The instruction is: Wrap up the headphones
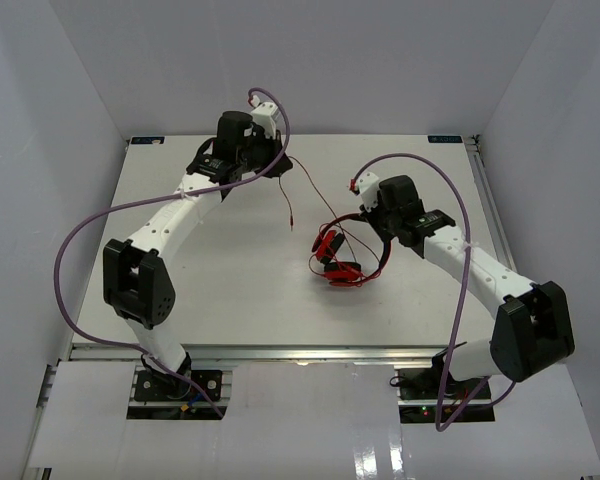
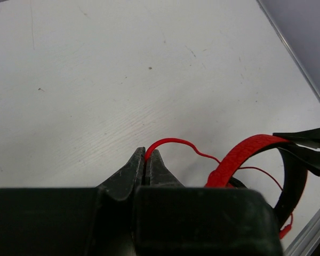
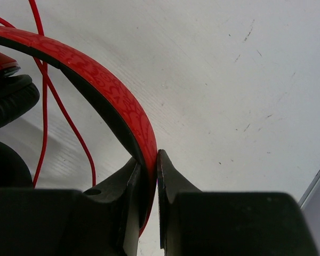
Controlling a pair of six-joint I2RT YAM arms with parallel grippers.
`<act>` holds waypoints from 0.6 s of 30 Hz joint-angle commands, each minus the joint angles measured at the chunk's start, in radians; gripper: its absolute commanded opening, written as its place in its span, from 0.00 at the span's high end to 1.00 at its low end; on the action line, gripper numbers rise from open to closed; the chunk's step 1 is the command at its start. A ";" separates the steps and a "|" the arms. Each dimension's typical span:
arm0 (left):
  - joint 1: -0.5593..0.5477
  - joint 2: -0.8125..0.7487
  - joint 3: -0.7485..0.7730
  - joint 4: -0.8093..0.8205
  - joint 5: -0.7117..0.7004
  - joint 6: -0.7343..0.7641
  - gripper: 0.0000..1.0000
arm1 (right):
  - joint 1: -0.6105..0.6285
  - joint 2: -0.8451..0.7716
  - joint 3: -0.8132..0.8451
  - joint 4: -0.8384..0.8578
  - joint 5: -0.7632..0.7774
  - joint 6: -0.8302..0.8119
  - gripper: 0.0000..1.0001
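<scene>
On my left, the left gripper (image 2: 148, 156) is pinched shut on the thin red cord (image 2: 170, 141), which arcs out of the tips toward three o'clock in that wrist view. From above, this pinch sits near twelve o'clock on the worktop (image 1: 210, 300). The cord runs slack toward the middle, and a loose tail ends short of the headphones (image 1: 345, 255).

The headphones lie just right of centre, at about three o'clock, ear cups toward me. The right gripper (image 3: 149, 160) is clamped on the red headband (image 3: 96, 80), one finger on each face of the band.

I judge the set to be light. The band looks stiff and a little springy, so it is the safe place to hold the set. The black ear pad (image 3: 10, 101) looks soft and would give under a squeeze. The cord is limp and thin, so it could slide through the tips or snag on a cup. It needs a firm pinch and steady tension while winding.

The overhead view gives me the cord's whole run and its free tail, but both grips are hidden under the wrists. The wrist cameras confirm each grip. The right one also shows two cord strands crossing under the band.
</scene>
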 commanded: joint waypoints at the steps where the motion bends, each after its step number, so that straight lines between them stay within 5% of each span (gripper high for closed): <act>1: 0.006 -0.069 0.048 -0.046 0.023 -0.033 1.00 | -0.001 0.006 0.034 0.071 0.058 0.038 0.92; 18: -0.009 -0.053 0.045 -0.038 0.222 -0.222 1.00 | -0.061 0.070 0.072 0.102 0.153 0.132 0.92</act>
